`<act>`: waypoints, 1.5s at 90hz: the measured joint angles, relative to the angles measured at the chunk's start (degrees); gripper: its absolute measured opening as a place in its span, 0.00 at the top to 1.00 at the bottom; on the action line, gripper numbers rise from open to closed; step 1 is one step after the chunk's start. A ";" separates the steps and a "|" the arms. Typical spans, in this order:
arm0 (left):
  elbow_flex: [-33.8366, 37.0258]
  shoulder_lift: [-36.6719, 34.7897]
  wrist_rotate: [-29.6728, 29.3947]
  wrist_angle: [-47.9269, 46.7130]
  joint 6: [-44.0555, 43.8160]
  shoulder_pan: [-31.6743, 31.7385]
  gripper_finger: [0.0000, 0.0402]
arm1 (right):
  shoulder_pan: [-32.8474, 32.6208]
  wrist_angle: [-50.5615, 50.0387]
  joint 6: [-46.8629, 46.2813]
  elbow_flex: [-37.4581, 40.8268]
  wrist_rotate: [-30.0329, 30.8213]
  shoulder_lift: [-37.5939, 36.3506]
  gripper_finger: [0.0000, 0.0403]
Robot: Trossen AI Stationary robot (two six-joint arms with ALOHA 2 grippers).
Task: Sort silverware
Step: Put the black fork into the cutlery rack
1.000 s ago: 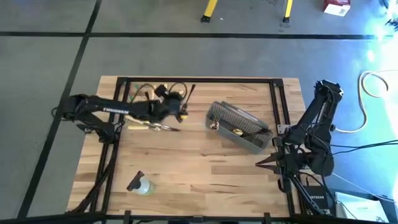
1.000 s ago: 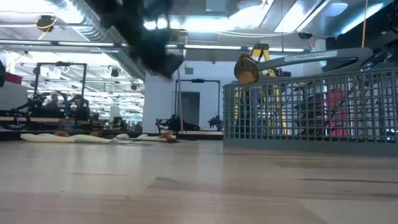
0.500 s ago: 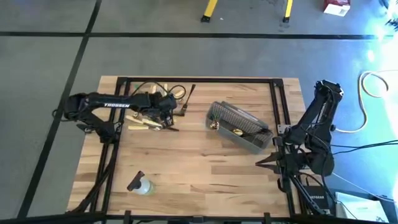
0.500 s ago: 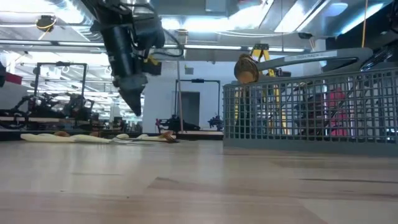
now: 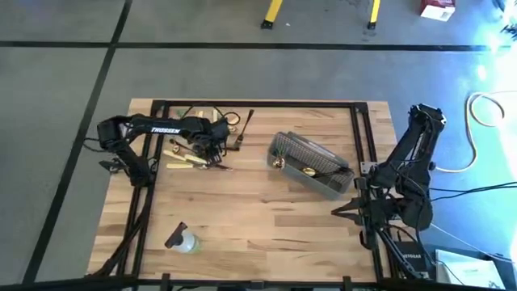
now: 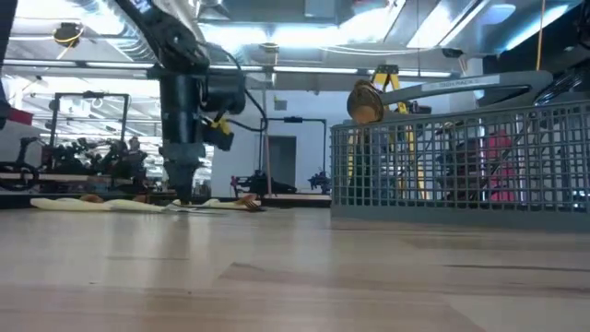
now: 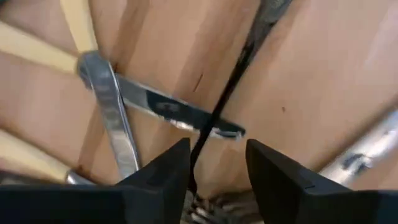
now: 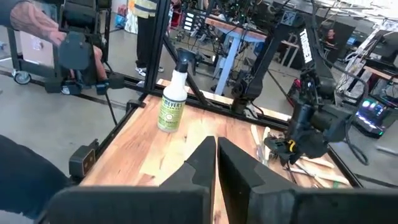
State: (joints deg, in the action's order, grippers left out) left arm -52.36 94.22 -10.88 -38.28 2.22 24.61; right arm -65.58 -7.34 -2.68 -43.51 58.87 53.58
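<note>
Left gripper (image 5: 212, 151) down over the silverware pile (image 5: 198, 144) in the upper left of the high view; right arm parked at the table's right edge.

The left arm reaches in from the frame's left, wrist pitched steeply down, tips at the tabletop in the low view. Its fingers (image 7: 160, 177) are spread, nothing grasped: a thin black utensil (image 7: 227, 96) runs between them, lying across a steel knife blade (image 7: 168, 112) with tan handles alongside. The basket (image 5: 313, 166) sits centre-right, holding a gold spoon (image 6: 365, 103). A bottle (image 5: 182, 239) stands at lower left, well apart. The right gripper (image 8: 216, 163) is closed, pointing along the table (image 5: 266, 218).
</note>
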 joint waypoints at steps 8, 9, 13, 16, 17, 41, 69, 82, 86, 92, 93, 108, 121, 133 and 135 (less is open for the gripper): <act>0.00 1.18 -0.75 0.48 1.16 0.70 0.68 | 0.00 -0.19 0.00 0.00 0.02 0.00 1.00; 0.00 1.27 -0.75 0.46 1.26 0.80 0.68 | 0.00 -0.19 0.00 0.00 0.02 0.00 1.00; -0.06 1.48 -0.76 0.33 1.72 1.32 0.70 | 0.00 -0.19 0.00 0.00 0.02 0.00 1.00; -0.13 1.75 -0.74 0.17 2.61 1.62 0.70 | 0.00 -0.21 0.00 0.00 0.02 0.00 1.00; -0.14 1.80 -0.72 0.11 2.86 1.72 0.71 | 0.00 -0.23 0.00 0.00 0.02 0.00 1.00; -0.15 2.05 4.15 2.29 7.58 3.36 0.82 | 0.00 -0.29 0.00 0.00 0.02 0.00 1.00; -0.12 2.05 7.76 1.19 10.70 3.31 0.99 | 0.00 -0.25 -0.43 0.00 0.02 0.00 1.00; 0.26 2.03 7.76 1.29 12.14 3.19 1.00 | 0.00 -0.21 -0.55 0.00 0.02 0.00 1.00; 0.31 2.03 7.76 1.24 12.11 3.18 1.00 | 0.00 -0.23 -0.67 0.00 0.02 0.00 1.00; 0.35 2.03 7.74 1.31 11.72 3.11 1.00 | 0.00 -0.21 -0.72 0.00 0.02 0.00 1.00; 0.35 2.03 7.74 1.32 11.61 3.11 1.00 | 0.00 -0.21 -0.72 0.00 0.02 0.00 1.00; 0.39 2.05 7.72 1.38 9.51 2.03 1.00 | -0.02 -0.21 -0.72 0.00 0.02 0.00 1.00; -0.45 1.90 10.37 0.45 6.40 -0.01 1.00 | 0.00 -0.21 -0.72 0.00 0.02 0.00 1.00; -2.40 1.64 11.12 -0.87 3.66 -2.37 1.00 | -0.02 -0.16 -0.74 0.00 0.02 0.00 1.00; -2.84 1.62 11.21 -0.79 3.25 -2.75 1.00 | 0.00 -0.19 -0.84 0.00 0.02 0.00 1.00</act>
State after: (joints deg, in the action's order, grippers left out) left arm -55.20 95.83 0.33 -39.06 5.47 21.86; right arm -65.59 -7.53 -3.52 -43.51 58.89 53.58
